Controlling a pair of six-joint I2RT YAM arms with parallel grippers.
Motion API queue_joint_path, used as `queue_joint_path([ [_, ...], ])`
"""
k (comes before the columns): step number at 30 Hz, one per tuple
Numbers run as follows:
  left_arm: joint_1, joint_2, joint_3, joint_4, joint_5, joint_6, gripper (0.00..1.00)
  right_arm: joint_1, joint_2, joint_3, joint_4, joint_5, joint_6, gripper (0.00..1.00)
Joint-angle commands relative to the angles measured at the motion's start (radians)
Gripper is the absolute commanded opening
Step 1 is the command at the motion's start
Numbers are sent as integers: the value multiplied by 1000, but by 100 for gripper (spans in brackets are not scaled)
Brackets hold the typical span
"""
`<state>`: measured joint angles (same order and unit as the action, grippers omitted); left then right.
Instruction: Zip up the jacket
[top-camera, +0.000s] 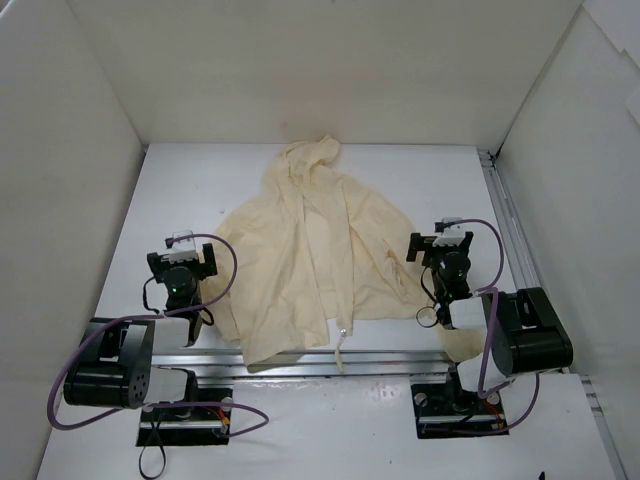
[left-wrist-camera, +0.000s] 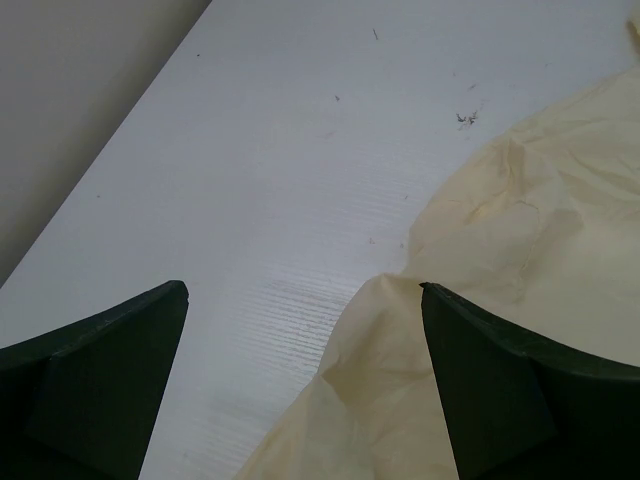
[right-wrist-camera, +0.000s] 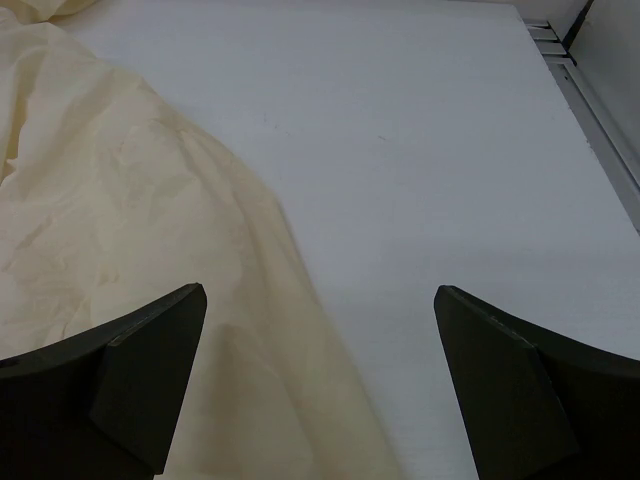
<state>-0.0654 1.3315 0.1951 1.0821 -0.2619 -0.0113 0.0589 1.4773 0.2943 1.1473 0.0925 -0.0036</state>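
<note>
Both the left end effector (top-camera: 182, 262) and right end effector (top-camera: 440, 247) hang with jaws spread wide, holding nothing, flanking the pale yellow-cream, thin-fabric hooded jacket (top-camera: 300, 250) lying unzipped on the white bench (top-camera: 180, 190). We judge zipping not yet begun; next we need its small metallic zipper pull (top-camera: 343, 332) near the hem.
</note>
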Motion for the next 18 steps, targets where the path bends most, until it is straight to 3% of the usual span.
queue_joint_path([
  [1,6,-14,23,90,10,5,100,2,-20,32,100,1,-1,98],
  [16,6,-18,15,107,4,5,100,1,-21,32,101,10,-3,98],
  [18,6,-73,23,55,3,1,100,9,-50,39,60,58,28,98],
])
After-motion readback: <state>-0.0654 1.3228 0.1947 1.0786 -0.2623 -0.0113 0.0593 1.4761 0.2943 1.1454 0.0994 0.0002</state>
